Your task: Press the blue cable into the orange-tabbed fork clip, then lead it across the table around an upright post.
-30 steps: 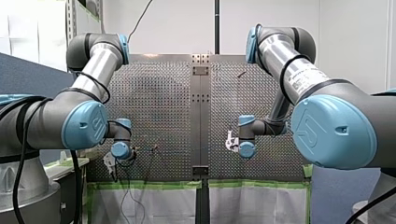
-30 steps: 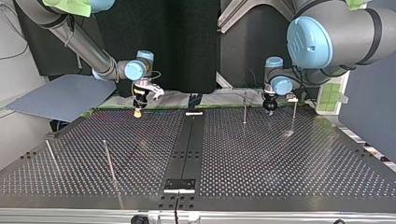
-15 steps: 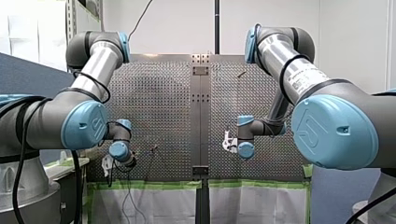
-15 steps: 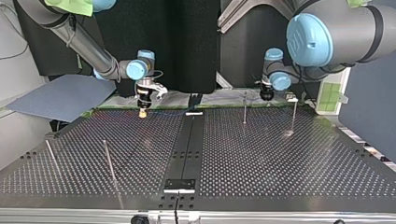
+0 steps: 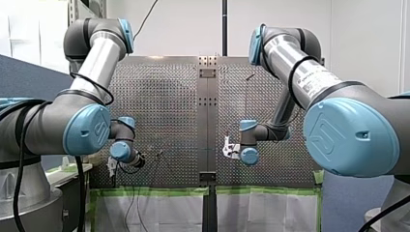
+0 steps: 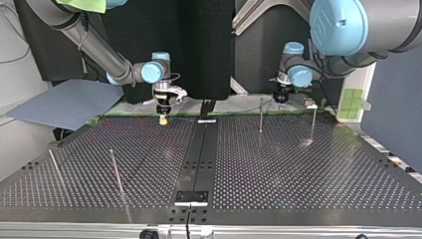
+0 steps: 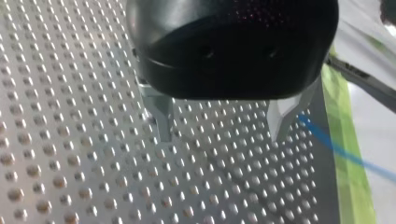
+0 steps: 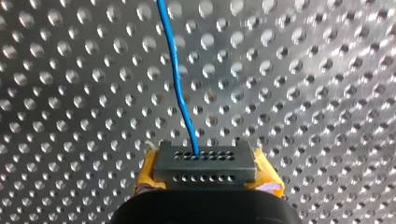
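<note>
The blue cable (image 8: 175,70) runs over the perforated plate into my right gripper (image 8: 205,161), whose yellow-padded fingers are shut on a dark, holed block that the cable runs into. That gripper (image 6: 163,118) hangs just above the plate near the top view's far edge, left of the centre strip. My left gripper (image 7: 222,135) is open with nothing between its metal fingers (image 7: 161,116); a stretch of blue cable (image 7: 336,147) lies just outside one finger, at the plate's edge. It hovers (image 6: 279,98) at the far edge beside a thin upright post (image 6: 261,114). A small reddish fitting (image 5: 160,154) near it is too small to identify.
Another post (image 6: 313,122) stands at the top view's far right and two leaning rods (image 6: 117,172) at its near left. A dark centre strip (image 6: 196,159) splits the plate. Green tape (image 7: 348,140) lines the plate's edge.
My left gripper has opened, lifted off the plate and drawn back toward its edge. My right gripper has carried the cable toward the centre strip.
</note>
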Controlling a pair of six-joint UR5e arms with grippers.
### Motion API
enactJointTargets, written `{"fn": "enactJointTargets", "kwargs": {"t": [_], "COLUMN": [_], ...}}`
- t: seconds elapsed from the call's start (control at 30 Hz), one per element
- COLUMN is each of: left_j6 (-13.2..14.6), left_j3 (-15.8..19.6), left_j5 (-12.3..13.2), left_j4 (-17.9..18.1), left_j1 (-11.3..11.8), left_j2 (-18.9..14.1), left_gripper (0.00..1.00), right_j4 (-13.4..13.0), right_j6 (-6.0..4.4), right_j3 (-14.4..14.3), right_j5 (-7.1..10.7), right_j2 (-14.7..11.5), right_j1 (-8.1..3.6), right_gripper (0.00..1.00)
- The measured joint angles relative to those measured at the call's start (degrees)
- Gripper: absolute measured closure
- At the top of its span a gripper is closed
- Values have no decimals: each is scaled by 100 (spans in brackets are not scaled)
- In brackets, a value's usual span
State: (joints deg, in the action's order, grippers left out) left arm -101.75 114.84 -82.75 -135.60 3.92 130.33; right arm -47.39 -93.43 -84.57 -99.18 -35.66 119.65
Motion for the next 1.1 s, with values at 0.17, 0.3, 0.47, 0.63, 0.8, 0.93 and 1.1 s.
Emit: {"fn": "enactJointTargets", "kwargs": {"t": [0.17, 0.3, 0.47, 0.63, 0.8, 0.93, 1.1], "left_j6": [-172, -232, -171, -24, 9, 55, 180], "left_j3": [273, 492, 739, 1046, 1341, 1507, 1552], "left_j5": [173, 296, 344, 381, 380, 338, 140], "left_j4": [65, 21, 30, 96, 270, 475, 751], "left_j1": [-26, -72, -166, -280, -412, -523, -658], "left_j2": [-271, -490, -739, -933, -962, -962, -964], "left_gripper": [0, 0, 0, 0, 0, 0, 0], "right_j4": [0, 3, 2, 0, 2, 8, 8], "right_j6": [6, 5, -9, -23, -32, -36, -37], "right_j3": [36, 47, 49, 50, 52, 52, 51], "right_j5": [5, 0, -13, -18, -14, -8, -7], "right_j2": [1, 4, 8, 9, 13, 16, 18], "right_j1": [121, 172, 199, 214, 226, 235, 244], "right_gripper": [100, 100, 100, 100, 100, 100, 100]}}
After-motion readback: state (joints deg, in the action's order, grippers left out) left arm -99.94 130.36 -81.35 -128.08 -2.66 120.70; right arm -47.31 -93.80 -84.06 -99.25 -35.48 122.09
